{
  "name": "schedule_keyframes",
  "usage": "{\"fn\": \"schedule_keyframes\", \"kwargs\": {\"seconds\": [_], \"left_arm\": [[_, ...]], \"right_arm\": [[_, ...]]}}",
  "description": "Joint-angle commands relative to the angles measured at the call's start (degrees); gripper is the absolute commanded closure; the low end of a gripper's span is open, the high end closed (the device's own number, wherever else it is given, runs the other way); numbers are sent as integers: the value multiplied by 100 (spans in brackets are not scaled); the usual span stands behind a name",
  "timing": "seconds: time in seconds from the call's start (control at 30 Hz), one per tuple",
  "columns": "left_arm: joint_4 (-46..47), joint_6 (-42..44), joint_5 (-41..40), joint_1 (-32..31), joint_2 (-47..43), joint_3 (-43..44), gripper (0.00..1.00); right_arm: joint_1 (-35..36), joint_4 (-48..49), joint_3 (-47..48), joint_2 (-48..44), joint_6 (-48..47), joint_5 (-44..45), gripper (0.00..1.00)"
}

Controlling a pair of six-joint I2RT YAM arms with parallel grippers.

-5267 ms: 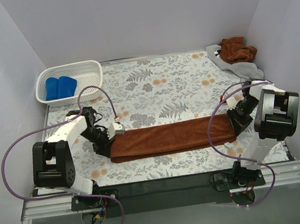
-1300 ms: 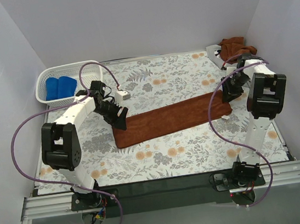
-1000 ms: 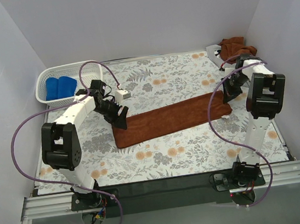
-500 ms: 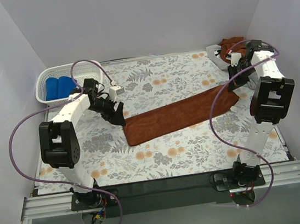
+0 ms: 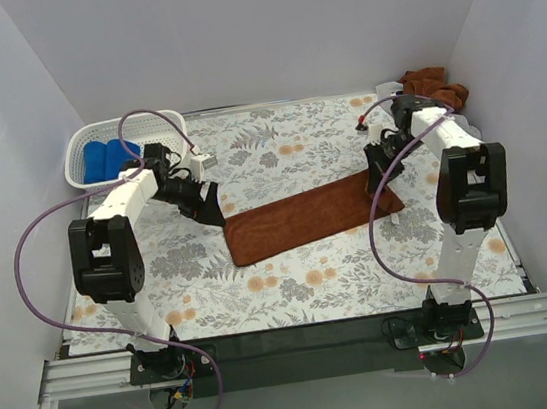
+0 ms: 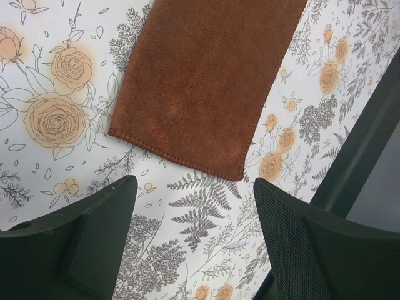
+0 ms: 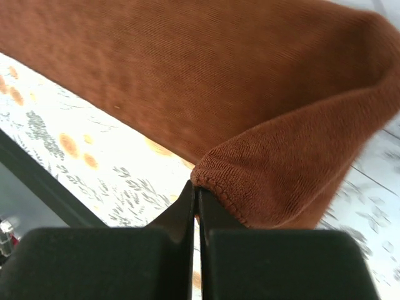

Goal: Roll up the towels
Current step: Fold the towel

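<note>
Floral tablecloth (image 5: 305, 291); rust towel (image 5: 301, 218) long axis left-right; right pincer (image 7: 195, 190) clamped on end, left pincer (image 6: 194, 219) apart.

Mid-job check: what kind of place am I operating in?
Likely a lab test cell, not a home: plain pale walls box in a floral-covered table, with a white perforated basket holding rolled blue towels.

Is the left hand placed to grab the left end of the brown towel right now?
Probably yes: the left hand is open just short of the brown towel's end, with only table showing between them.
</note>
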Motion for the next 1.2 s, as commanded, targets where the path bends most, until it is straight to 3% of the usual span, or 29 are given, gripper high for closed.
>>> {"fn": "schedule_keyframes", "kwargs": {"seconds": [0.0,0.4,1.17], "left_arm": [[-7,-92,107,-2,-243,101,29],[38,-171,-122,-2,-331,22,28],[178,-180,-202,-2,-357,-207,28]], "right_arm": [[352,241,-42,47,262,-394,99],[1345,743,-7,416,763,-465,99],[1601,963,239,839,1150,-483,99]]}}
